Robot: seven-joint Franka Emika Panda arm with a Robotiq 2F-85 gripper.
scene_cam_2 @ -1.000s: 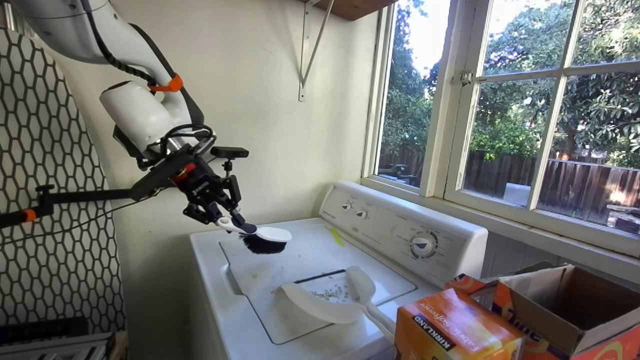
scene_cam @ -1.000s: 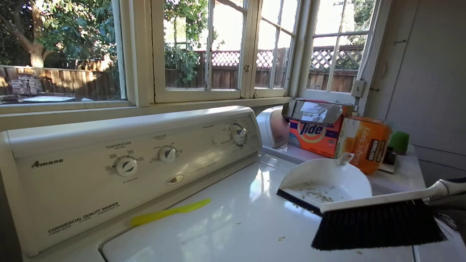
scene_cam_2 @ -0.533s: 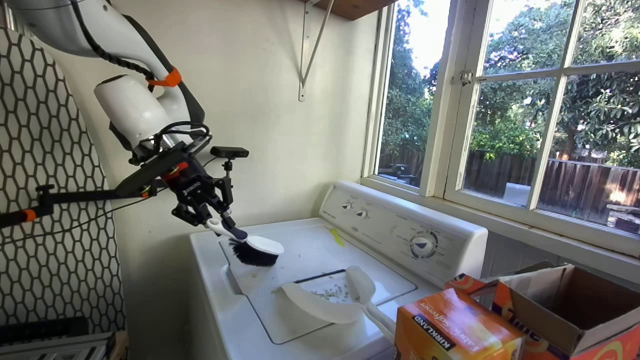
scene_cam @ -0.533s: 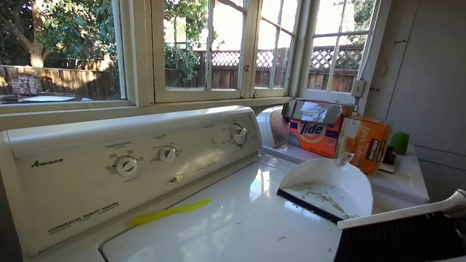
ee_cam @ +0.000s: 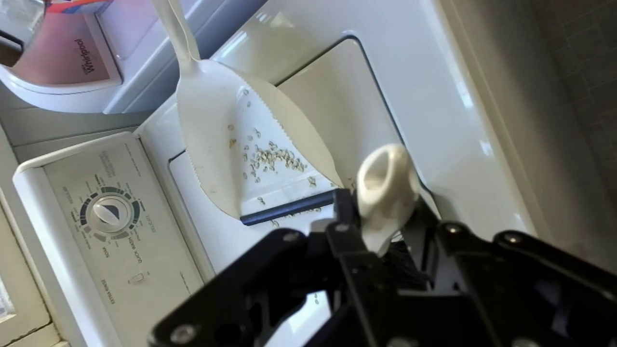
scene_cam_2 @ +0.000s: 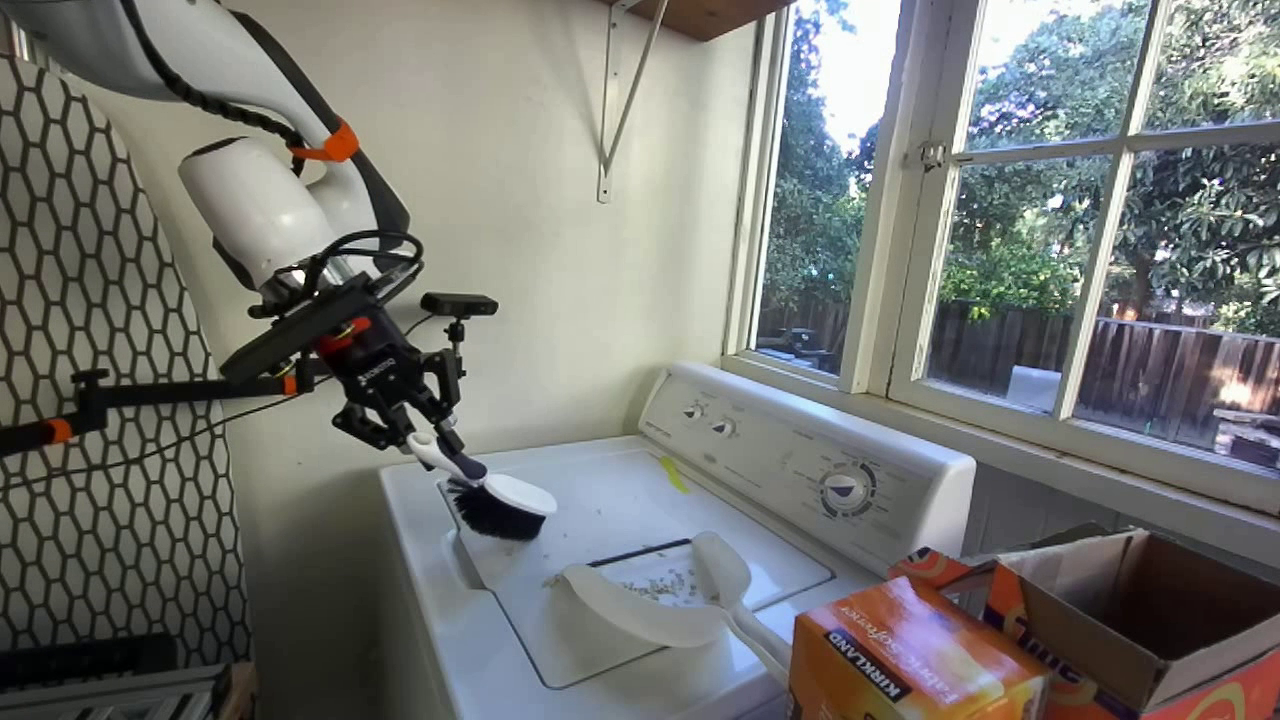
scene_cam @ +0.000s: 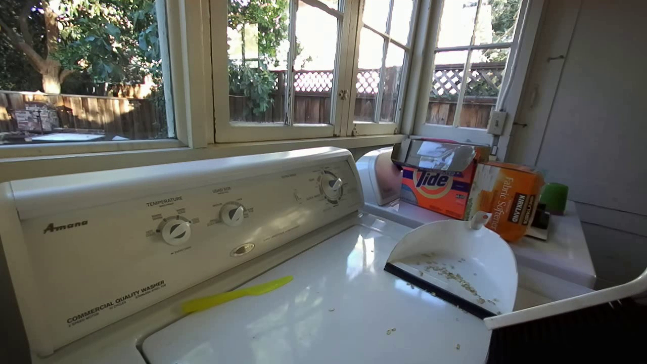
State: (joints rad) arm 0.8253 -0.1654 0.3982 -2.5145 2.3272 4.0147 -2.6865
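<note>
My gripper [scene_cam_2: 432, 438] is shut on the handle of a white hand brush [scene_cam_2: 518, 492] with black bristles. The wrist view has the cream handle end [ee_cam: 385, 193] poking up between the fingers. The brush hangs tilted over the left part of the washer lid; whether its bristles touch the lid I cannot tell. In an exterior view the brush [scene_cam: 566, 305] is cut off at the lower right. A white dustpan [ee_cam: 212, 101] with a dark front lip lies on the lid, apart from the brush. Small pale flakes [ee_cam: 274, 156] are in it, and a few more are scattered along its lip.
A yellow plastic utensil [scene_cam: 237, 294] lies by the washer's control panel [scene_cam_2: 780, 440]. Beyond the dustpan stand an orange fabric softener box [scene_cam_2: 900, 650] and a Tide box [scene_cam: 434, 187]. A small camera on a post [scene_cam_2: 460, 304] is behind the gripper.
The arm has drawn the brush away from the dustpan, leftward and slightly down in an exterior view, uncovering more flakes at the dustpan's lip. The dustpan has stayed put, and the grip is unchanged.
</note>
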